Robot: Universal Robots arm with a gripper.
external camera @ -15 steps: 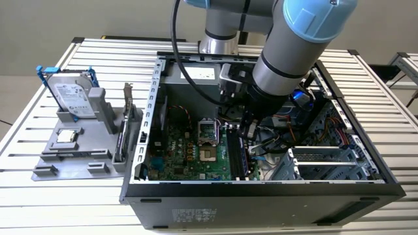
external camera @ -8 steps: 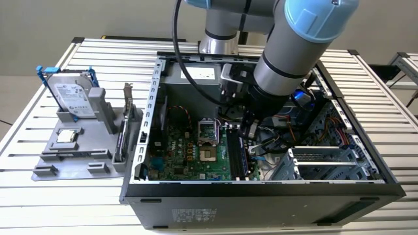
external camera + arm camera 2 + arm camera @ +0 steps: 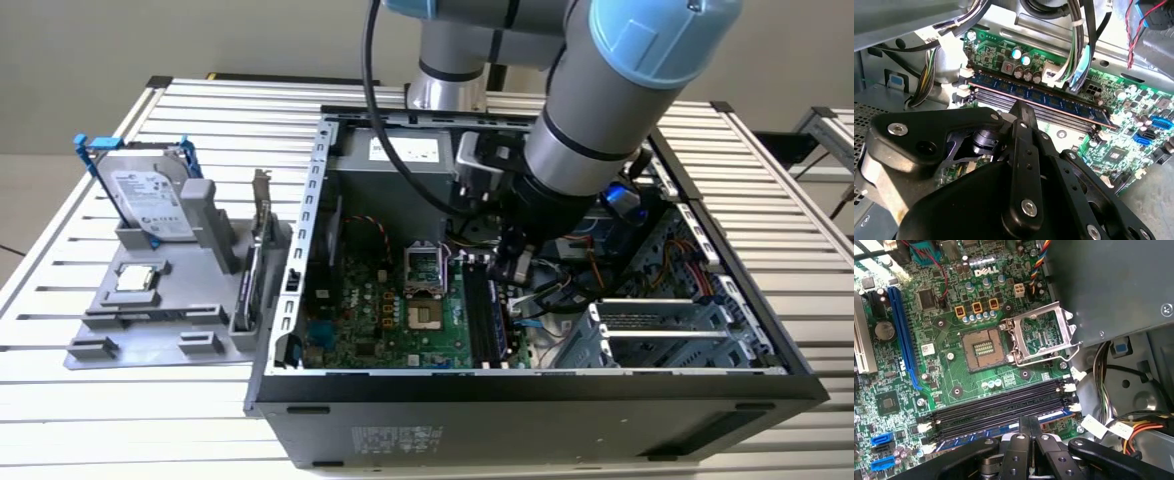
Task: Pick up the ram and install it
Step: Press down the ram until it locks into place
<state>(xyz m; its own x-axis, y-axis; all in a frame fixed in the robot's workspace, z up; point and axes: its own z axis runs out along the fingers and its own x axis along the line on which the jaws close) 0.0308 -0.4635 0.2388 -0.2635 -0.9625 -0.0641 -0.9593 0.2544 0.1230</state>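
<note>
The ram [image 3: 1054,102] is a long dark blue stick with black chips. It stands seated in a motherboard slot between white latches, and its blue edge [image 3: 979,439] also shows in the first wrist view. My gripper [image 3: 1021,109] is shut, its two black fingers pressed together with nothing between them. The tips [image 3: 1029,422] hover nearer one end of the stick than its middle, and I cannot tell whether they touch it. In the exterior view the gripper [image 3: 514,268] reaches down into the open computer case [image 3: 534,385], over the memory slots.
Empty black memory slots [image 3: 999,407] lie beside the ram. An open CPU socket [image 3: 981,347] and its raised metal plate [image 3: 1041,335] sit close by. Cable bundles [image 3: 1124,427] hang near the slot ends. Outside the case a grey stand holds a hard drive [image 3: 144,195] and a bracketed card [image 3: 260,235].
</note>
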